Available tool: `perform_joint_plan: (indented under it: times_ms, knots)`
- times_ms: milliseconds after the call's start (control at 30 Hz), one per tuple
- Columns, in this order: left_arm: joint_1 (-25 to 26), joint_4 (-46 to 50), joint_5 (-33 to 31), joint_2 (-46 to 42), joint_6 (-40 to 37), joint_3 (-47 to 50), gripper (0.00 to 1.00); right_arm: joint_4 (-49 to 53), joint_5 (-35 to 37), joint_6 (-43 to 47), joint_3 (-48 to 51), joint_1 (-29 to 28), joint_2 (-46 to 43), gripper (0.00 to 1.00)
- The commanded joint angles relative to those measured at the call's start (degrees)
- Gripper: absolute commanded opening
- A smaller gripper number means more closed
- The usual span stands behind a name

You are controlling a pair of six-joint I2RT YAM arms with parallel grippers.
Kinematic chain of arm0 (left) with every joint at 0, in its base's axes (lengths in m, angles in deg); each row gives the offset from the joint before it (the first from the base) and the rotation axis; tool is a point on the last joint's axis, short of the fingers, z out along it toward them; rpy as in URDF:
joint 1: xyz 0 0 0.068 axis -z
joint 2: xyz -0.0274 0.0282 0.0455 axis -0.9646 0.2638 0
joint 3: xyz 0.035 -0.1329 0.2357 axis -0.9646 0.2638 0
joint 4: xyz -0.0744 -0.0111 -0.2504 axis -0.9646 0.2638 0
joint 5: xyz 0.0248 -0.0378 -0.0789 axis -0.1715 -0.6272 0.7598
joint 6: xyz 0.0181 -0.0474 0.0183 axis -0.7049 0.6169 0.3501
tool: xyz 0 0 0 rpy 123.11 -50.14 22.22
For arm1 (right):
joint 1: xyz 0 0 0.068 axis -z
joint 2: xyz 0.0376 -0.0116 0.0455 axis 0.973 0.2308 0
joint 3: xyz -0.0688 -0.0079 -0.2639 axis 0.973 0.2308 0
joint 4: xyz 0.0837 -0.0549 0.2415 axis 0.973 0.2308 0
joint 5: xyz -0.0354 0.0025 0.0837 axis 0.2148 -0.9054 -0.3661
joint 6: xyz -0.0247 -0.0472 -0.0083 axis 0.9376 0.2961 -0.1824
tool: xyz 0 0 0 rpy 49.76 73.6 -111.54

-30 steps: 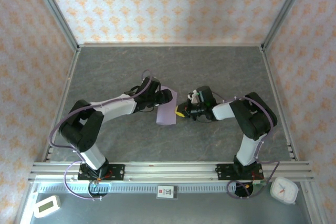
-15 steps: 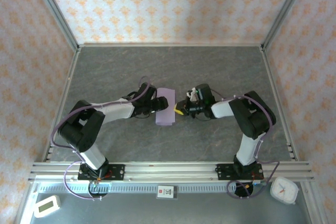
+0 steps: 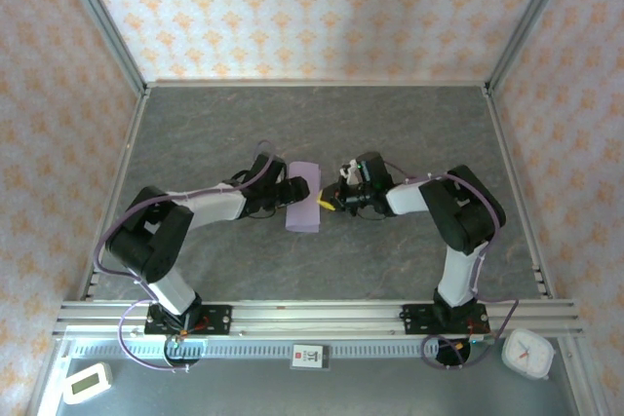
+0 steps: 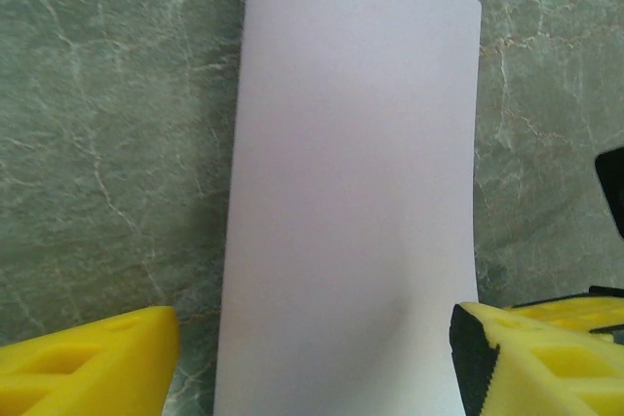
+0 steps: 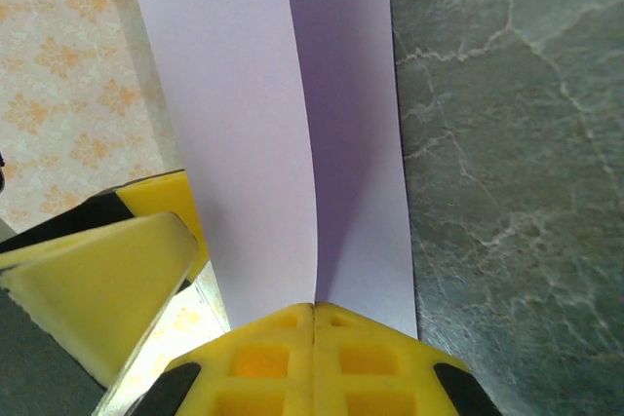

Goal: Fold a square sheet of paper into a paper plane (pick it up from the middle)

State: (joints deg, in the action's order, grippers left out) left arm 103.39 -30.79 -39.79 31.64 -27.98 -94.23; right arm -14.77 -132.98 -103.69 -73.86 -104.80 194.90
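We see one lavender sheet of paper [image 3: 304,200], folded into a narrow strip. It lies on the grey marbled table [image 3: 195,124], beyond the middle of the rail [image 3: 312,311] that carries the arm bases. Its long axis runs away from the rail, and its far end leans slightly toward the rail's right end. Both short ends are blunt, though one far corner looks clipped in the left wrist view. In the right wrist view, two layers spread from a single crease.

We count two grippers. The right gripper [image 5: 312,338], toward the rail's right end, is clenched on the strip's long edge, and the crease runs into its closed fingers. The left gripper [image 4: 312,367], toward the rail's left end, stands released, with one yellow finger [image 4: 88,362] on either side of the strip. We cannot tell whether the fingers touch it.

On the near side of the rail we count one white timer [image 3: 86,382] and one white clock [image 3: 527,353].
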Motion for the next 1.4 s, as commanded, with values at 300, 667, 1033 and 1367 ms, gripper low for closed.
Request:
perform_joint_plan:
  times_ms: [300,667,1033,1367]
  knots:
    - [-0.6,-0.8,1.4,-0.1,-3.8,0.5,0.71,3.8,1.8,2.3,-1.0,0.0,-1.4,0.28]
    - [-0.6,-0.5,1.0,-0.4,-4.2,1.0,0.7,10.1,10.5,2.4,-2.5,3.0,-6.1,0.29]
    - [1.1,-2.8,-1.3,-1.6,2.4,2.8,0.68,13.3,12.3,4.3,-6.2,1.0,-5.0,0.23]
    - [3.6,-1.8,-4.2,-0.9,8.2,0.8,0.68,14.6,12.3,5.5,-7.5,0.9,-4.3,0.2]
